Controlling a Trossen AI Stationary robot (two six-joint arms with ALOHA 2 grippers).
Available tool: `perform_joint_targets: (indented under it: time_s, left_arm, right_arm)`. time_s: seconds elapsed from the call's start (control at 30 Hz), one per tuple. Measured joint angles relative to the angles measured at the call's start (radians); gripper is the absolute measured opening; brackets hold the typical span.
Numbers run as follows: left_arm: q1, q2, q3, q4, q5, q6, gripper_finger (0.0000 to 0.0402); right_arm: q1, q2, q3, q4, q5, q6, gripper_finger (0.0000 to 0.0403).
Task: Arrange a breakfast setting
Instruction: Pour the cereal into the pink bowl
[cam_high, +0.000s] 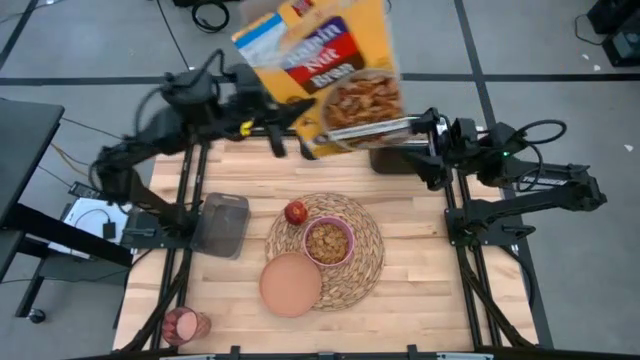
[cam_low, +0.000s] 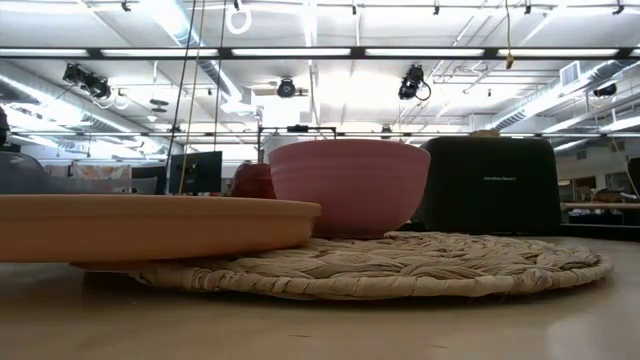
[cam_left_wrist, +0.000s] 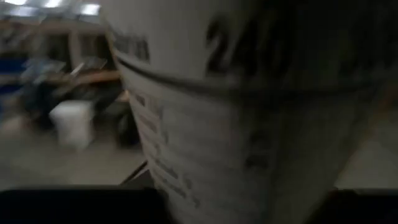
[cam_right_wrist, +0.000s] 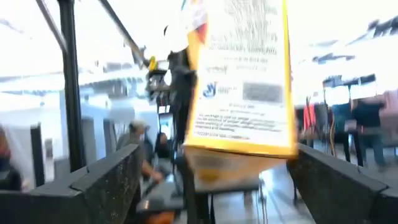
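both pincers are meeting at the worktop's far edge: my left gripper (cam_high: 290, 120) is clamping the cereal box (cam_high: 320, 70) aloft, my right gripper (cam_high: 425, 135) is spreading wide to free it.

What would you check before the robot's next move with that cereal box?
1. Left gripper holding the cereal box: ok, it has the box aloft by its edge.
2. Right gripper let go: ok, fingers open in its wrist view.
3. Cereal in the bowl: ok.
4. Bowl on the placemat: ok.
5. Apple on the placemat: ok.
6. Cup on the placemat: not ok, it is at the table's near left corner.
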Motion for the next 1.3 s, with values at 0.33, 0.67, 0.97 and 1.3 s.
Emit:
perform_joint_targets:
  time_s: [0.33,0.67,0.97,1.3]
  left_arm:
    - [0.072,-0.103,-0.001,-0.650,-0.257,-0.091,0.0128]
    - [0.206,-0.328,-0.602,-0.326,-0.283,-0.141,0.0128]
    - [0.224,-0.585,-1.120,-0.154,-0.448,-0.177,0.0123]
    - [0.225,-0.743,-1.391,-0.022,-0.687,-0.208,0.0116]
  right_arm:
    - [0.118,-0.077,0.000,-0.189,0.145,-0.012,0.0384]
    - [0.267,-0.063,0.000,-0.175,0.378,-0.026,0.0382]
    - [0.377,-0.030,0.000,-0.173,0.627,-0.027,0.0381]
    - [0.417,0.034,0.000,-0.082,0.776,-0.019,0.0381]
